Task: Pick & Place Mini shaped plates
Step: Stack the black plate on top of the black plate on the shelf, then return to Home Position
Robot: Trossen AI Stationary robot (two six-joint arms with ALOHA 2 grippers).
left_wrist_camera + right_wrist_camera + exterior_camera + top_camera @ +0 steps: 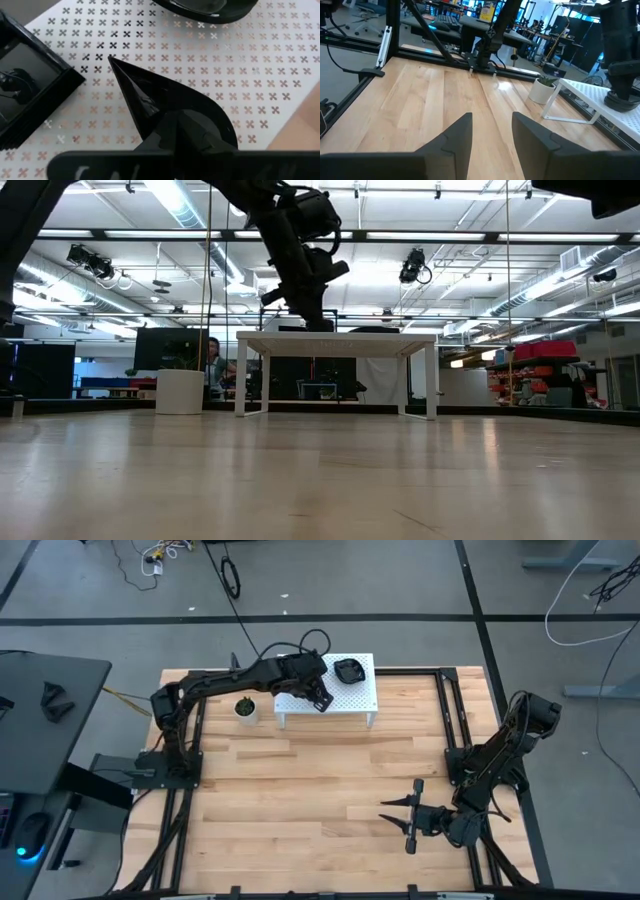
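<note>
Small white pot with plant (pixel 246 708) stands just left of the white perforated stand (pixel 355 700). My left gripper (pixel 318 695) is over the stand, fingers pinched on a teardrop plate (pixel 150 100); a square plate (pixel 30 85) lies beside it, a rounded plate (pixel 349 670) farther along. My right gripper (pixel 405 817) hovers above bare table (pixel 300 790), fingers (pixel 457 137) spread, empty.

Square plate (pixel 30 80) and rounded plate (pixel 205 7) (both glossy) run past the frame's edges.
</note>
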